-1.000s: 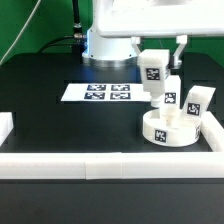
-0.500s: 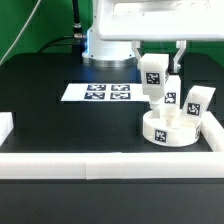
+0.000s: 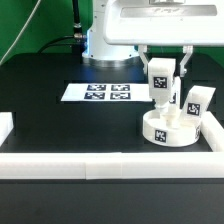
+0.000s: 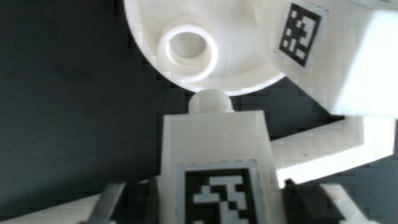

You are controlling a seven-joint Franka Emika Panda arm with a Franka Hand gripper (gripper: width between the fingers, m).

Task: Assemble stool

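1. Jaws clenched on one leg, gripped across its flat sides near the upper end, held upright in the air over the seat.
2. Counter: black, ringed by white rails. Marker board lies flat, well apart from the work on the exterior view's left.
3. Seat: thick white disc, flat on the counter against the near rail towards the exterior view's right corner. Wrist view shows a round socket in its top face.
4. Held leg: wrist view shows its peg end pointing at the seat, close to that socket but offset, not yet over it.
5. Two more legs: one stands in the seat, one sits tilted in it at the exterior view's right. Whether either is fully seated, cannot tell.
6. Handling, my read: hard plastic, light, stiff, smooth, so it could slip or twist in the grip. Hold the flat faces, high on the block, leaving the peg clear. A cocked peg likely jams at the hole.
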